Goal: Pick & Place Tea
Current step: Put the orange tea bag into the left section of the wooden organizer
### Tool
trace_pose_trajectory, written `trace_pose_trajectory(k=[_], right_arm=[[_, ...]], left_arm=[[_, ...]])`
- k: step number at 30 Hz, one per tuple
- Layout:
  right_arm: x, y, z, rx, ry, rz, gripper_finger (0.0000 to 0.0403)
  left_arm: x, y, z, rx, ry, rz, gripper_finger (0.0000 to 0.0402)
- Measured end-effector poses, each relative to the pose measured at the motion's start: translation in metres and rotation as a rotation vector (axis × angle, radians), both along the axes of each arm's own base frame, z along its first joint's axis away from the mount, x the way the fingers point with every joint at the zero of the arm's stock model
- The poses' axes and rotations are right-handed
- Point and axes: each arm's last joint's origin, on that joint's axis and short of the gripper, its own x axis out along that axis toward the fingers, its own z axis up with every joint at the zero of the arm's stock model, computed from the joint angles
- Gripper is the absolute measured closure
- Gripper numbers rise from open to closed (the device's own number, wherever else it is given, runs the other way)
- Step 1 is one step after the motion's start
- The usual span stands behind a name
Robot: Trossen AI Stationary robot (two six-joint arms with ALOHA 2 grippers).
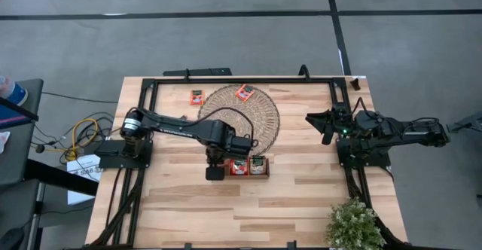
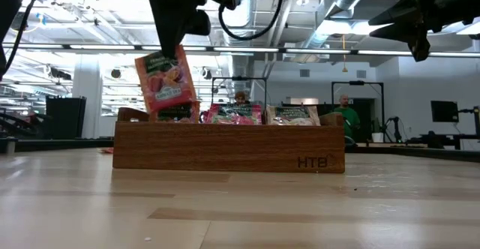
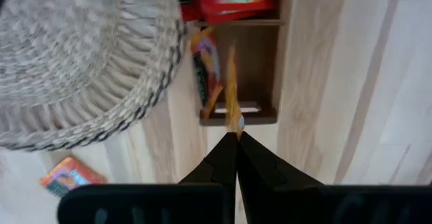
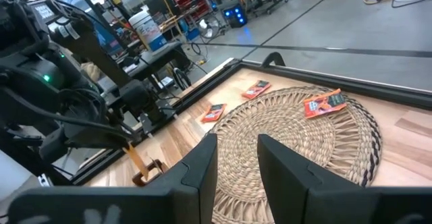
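red-orange tea sachet [image 2: 166, 82] hangs upright above the tray's end compartment; others inside

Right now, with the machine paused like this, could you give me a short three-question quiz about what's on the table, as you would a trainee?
1. True or false: the left end effector holds a tea sachet above the wooden tray.
2. How many sachets lie on the round woven mat?
3. Which tray compartment is the held sachet over? A) the end one nearest the left arm's base B) the middle one C) the far end one

Key: 1. True, pinched shut on its top edge. 2. One; another lies on the table beside the mat. 3. A.
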Motion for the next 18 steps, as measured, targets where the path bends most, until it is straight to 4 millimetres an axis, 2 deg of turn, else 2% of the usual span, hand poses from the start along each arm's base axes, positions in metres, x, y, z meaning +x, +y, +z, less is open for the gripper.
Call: trace_pose_trajectory(k=[18], right_arm=[[0.000,0.000,0.000,0.000,-0.002,0.002,0.0305]], left_arm=[[0.010,0.004,-0.016,-0.051,0.027,-0.060,0.0401]])
